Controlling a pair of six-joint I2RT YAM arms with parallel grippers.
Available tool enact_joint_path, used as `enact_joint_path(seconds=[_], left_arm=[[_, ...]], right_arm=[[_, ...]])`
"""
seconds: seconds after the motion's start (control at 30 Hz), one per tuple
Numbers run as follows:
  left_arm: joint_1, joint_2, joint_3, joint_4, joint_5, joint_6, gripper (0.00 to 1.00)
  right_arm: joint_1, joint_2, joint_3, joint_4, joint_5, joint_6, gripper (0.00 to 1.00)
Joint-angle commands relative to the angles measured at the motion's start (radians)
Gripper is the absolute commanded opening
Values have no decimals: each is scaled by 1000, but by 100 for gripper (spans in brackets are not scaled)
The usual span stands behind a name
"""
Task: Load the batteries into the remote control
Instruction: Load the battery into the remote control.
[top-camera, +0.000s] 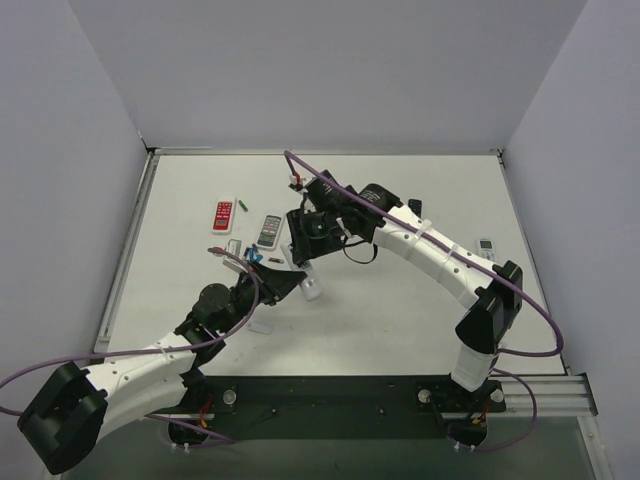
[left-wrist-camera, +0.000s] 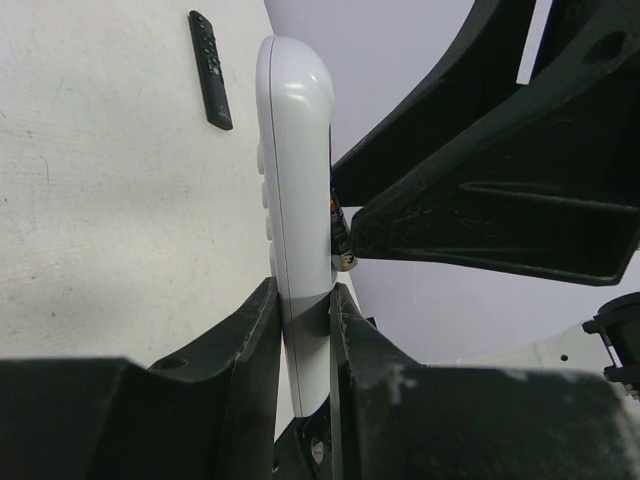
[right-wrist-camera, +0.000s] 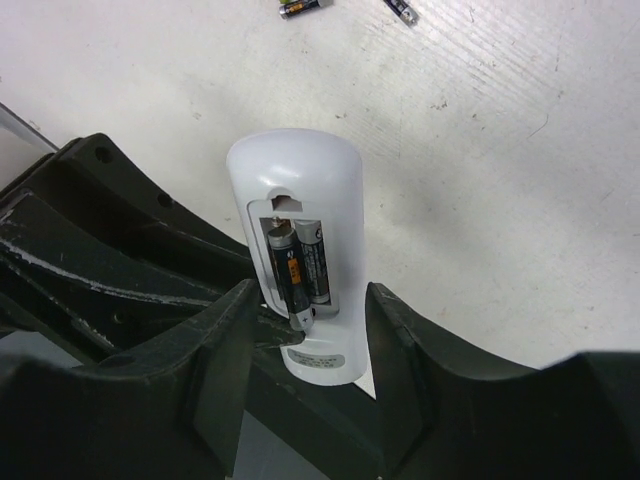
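Black fingers (left-wrist-camera: 255, 330) of the left gripper (left-wrist-camera: 303, 300) fill the bottom of the left wrist view, clamped hard on the lower end of the slim white bar-shaped remote control (left-wrist-camera: 295, 180), one finger on each flat face. The right gripper (right-wrist-camera: 310, 300) hangs just over the same remote with its fingers parted to either side of the body. Nothing is pinched between them, so it reads as released.

Between those parted fingers lies the rectangular battery recess (right-wrist-camera: 297, 215) in the back of the remote. Two slim dark-wrapped batteries (right-wrist-camera: 298, 265) lie in it side by side, one with an orange mark and one with a pale label. I judge the loading nearly complete: both slots look filled. The orange-marked cell may sit slightly proud at its near end, so a last press could be needed. No cover is on the recess.

The remote is held up off the white table (right-wrist-camera: 480, 150), between the two arms. Its long axis runs straight out from the left fingers, the rounded free end points away from that gripper, and the open recess faces the right gripper. Its exact tilt to the table I cannot tell.

Beyond, spare loose cells (right-wrist-camera: 300, 8) lie on the table, and a slim black remote (left-wrist-camera: 210, 70) lies well apart.
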Motion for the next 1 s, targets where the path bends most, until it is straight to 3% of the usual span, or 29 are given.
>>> enact_joint_path(seconds=[0.0,0.13,0.3,0.53,0.97], left_arm=[[12,-25,9,50,-3,-30,0],[22,-44,10,26,11,-36,0],[51,-54,33,-30,51,-42,0],[100,-68,71,-83,158,-43,0],[101,-96,81,-109,191,-34,0]], right_arm=[[-4,-88,45,7,-22,-101,43],[-10,-166,1,72,-85,-267,43],[-22,-286,-174,213,-200,-573,44],[-33,-393,-372,383,-365,-853,44],[-33,-343,-415,454,-412,-1065,28]])
